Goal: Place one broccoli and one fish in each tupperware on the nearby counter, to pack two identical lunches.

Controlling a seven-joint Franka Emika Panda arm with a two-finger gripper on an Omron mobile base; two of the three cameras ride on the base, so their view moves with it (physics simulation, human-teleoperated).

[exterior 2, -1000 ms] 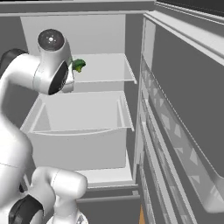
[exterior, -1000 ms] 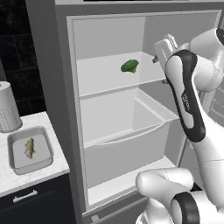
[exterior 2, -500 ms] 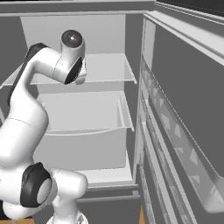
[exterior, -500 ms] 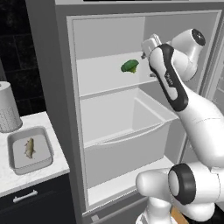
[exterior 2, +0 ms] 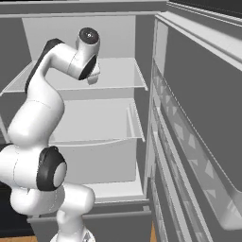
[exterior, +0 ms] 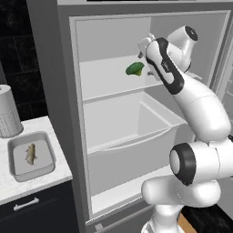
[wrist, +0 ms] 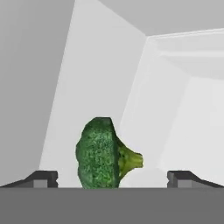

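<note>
Inside the open fridge, our jaws stand wide apart on either side of a broccoli lying on the upper shelf. It looks light, bumpy and slightly yielding; we would grip across the crown.

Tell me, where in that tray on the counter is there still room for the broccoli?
The tupperware holds one fish lying near its middle; bare floor remains on either side of it, widest toward the fridge-side wall. The counter strip in front is narrow. The broccoli sits on the fridge shelf, before the open gripper.
</note>
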